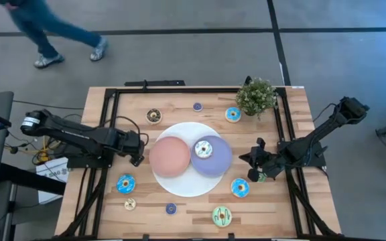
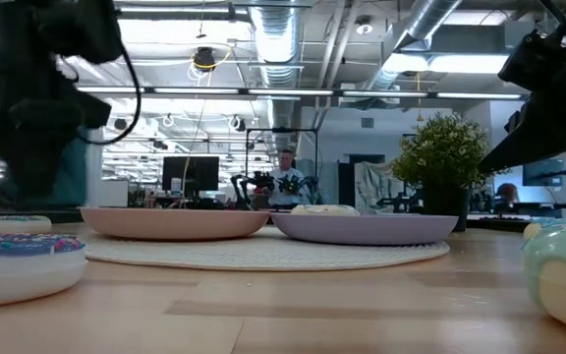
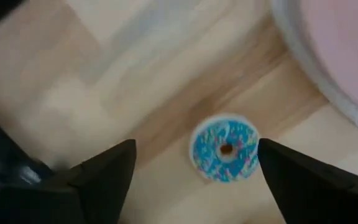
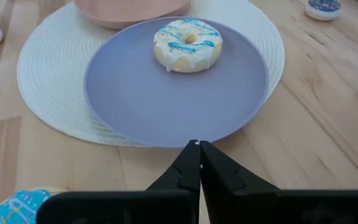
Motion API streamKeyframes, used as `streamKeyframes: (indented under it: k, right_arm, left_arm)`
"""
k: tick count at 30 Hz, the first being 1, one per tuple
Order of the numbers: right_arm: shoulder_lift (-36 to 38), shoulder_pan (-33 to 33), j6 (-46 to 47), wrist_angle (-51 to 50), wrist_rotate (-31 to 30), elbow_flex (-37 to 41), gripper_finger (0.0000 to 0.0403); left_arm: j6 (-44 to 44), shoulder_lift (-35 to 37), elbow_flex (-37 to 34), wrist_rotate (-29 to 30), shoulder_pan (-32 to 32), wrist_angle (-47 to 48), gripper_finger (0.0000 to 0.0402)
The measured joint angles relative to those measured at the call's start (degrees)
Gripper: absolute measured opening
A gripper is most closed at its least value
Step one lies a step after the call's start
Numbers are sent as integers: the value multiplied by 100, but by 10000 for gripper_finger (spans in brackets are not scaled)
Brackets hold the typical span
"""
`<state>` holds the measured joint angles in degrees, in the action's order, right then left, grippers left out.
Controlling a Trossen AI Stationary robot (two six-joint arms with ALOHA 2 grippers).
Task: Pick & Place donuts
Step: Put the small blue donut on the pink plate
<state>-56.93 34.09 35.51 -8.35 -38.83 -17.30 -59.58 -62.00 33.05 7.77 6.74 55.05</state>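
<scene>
Ten donuts (image 1: 125, 183) – one on purple plate (image 1: 218, 163), pink plate (image 1: 170, 157), left hand (image 1: 138, 148) spread, right hand (image 1: 252, 159) pressed together.

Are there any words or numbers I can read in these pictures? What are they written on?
No text can be read in any of the pictures.
The white box on the floor under the left arm, in the high view, carries dark print, too small and blurred to read.
The donuts, the purple plate and the pink plate carry no writing.
</scene>
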Motion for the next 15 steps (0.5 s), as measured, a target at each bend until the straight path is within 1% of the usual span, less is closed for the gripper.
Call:
streamKeyframes:
  k: [2, 8, 15]
  right_arm:
    - [0, 0, 0, 8, 0, -2, 1]
    - [0, 0, 2, 8, -7, -2, 0]
    - [0, 0, 0, 3, -9, -2, 0]
  left_arm:
    - [-156, 0, -82, -132, -4, -115, 334]
    - [-510, 0, -216, -122, 2, -295, 332]
    - [-629, -2, -429, -150, 4, -591, 332]
